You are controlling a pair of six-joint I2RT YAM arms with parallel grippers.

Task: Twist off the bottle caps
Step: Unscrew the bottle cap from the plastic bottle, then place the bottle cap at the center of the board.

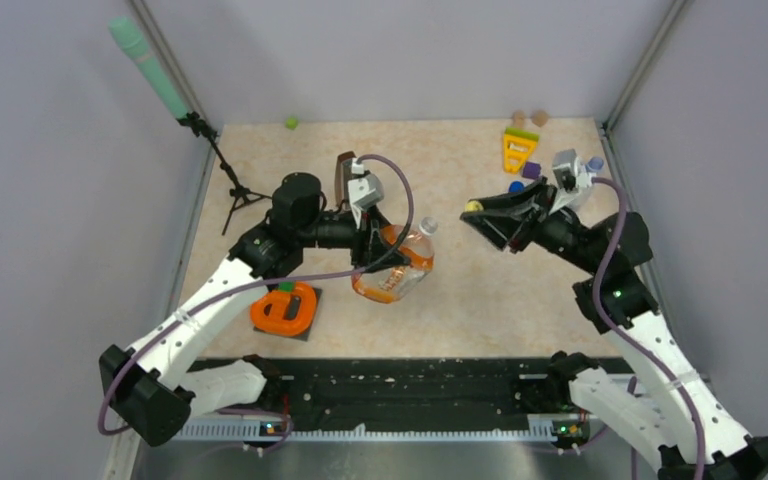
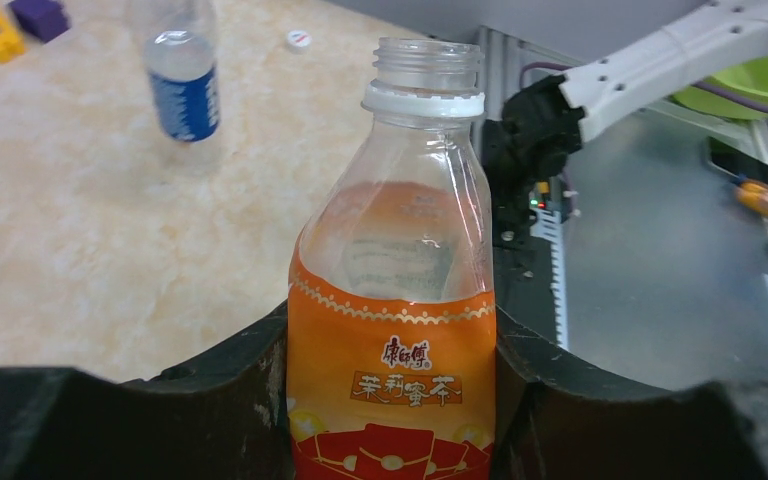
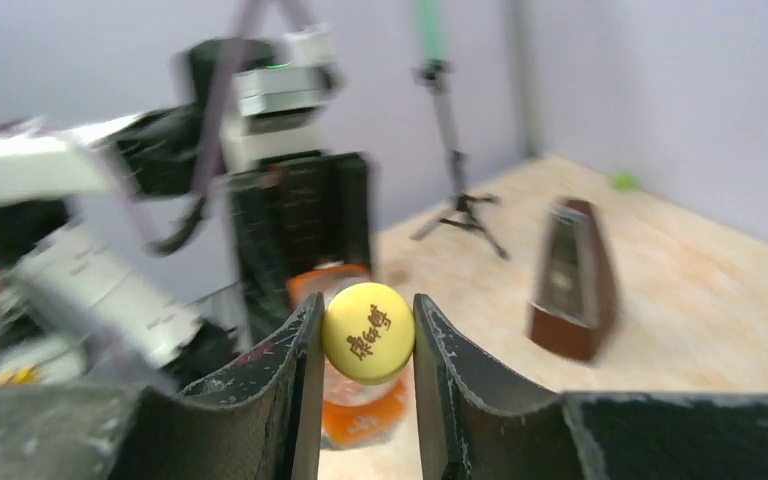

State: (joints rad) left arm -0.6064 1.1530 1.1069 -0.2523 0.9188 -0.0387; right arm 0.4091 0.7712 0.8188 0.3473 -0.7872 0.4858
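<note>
Right jaws clamp the yellow cap (image 3: 367, 345) between their tips. Left jaws grip the orange bottle (image 2: 392, 330), neck uncapped. Bottle base cut off; scene behind right jaws blurred.

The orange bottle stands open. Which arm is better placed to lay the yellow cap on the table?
Right. The right gripper is shut on the yellow cap, over bare table. The left gripper is busy clamping the orange bottle, whose neck is open.

We see a beige, marbled tabletop (image 1: 480, 310) enclosed by plain grey walls (image 1: 410, 50), with metal corner posts (image 1: 645, 65) behind, evenly lit.
</note>
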